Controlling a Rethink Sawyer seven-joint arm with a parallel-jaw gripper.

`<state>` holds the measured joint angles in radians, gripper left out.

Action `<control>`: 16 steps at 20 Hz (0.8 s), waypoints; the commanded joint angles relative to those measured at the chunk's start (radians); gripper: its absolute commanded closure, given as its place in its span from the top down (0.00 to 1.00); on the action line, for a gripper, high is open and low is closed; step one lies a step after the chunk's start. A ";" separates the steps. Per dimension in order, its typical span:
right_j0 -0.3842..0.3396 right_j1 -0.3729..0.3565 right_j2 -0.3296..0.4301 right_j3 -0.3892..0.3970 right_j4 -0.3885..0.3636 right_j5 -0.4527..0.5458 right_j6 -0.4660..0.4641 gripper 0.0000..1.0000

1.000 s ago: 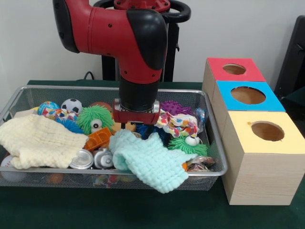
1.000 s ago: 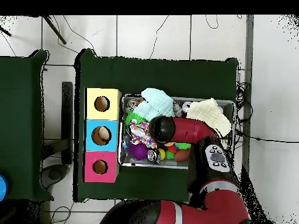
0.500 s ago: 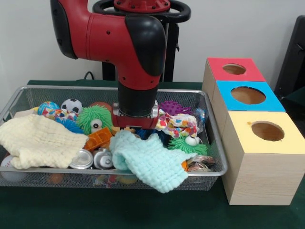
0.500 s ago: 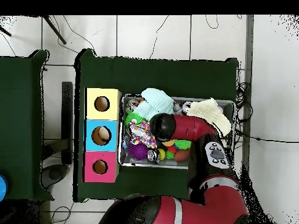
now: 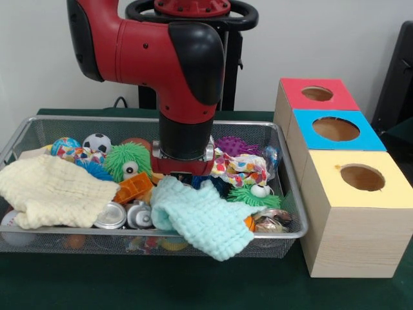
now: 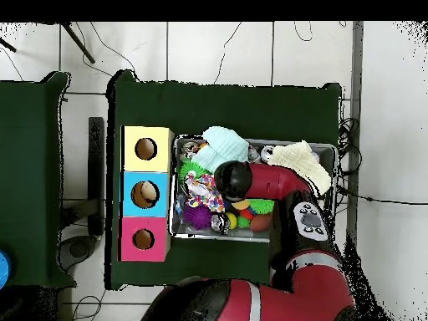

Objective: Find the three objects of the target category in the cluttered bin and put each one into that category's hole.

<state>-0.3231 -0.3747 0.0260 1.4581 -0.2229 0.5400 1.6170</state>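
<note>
Red arm (image 5: 174,58) low in the wire bin (image 5: 293,213), gripper (image 5: 182,173) down among toys behind the mint cloth (image 5: 200,216). Fingers hidden, cannot tell if open or closed. Green fuzzy ball (image 5: 129,160) just beside. Three boxes (image 5: 352,213) on the table (image 5: 64,284).

green tablecloth (image 5: 77,284) | white wall (image 5: 335,39) | tiled floor (image 6: 384,125) | floor cables (image 6: 226,42)

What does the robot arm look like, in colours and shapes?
The arm is thick and rounded, glossy red with black parts: a black cap on the elbow and a black cylindrical wrist. Below the wrist sits a flat red plate. In the overhead view, a grey panel with buttons shows on the arm.
</note>
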 commanded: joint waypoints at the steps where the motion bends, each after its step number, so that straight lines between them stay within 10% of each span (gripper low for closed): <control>1: -0.019 0.013 0.076 -0.068 0.008 0.003 0.052 0.00; 16: -0.028 -0.026 0.064 0.011 -0.001 -0.041 0.072 0.00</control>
<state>-0.3232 -0.3783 0.0260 1.4605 -0.2230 0.5398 1.6170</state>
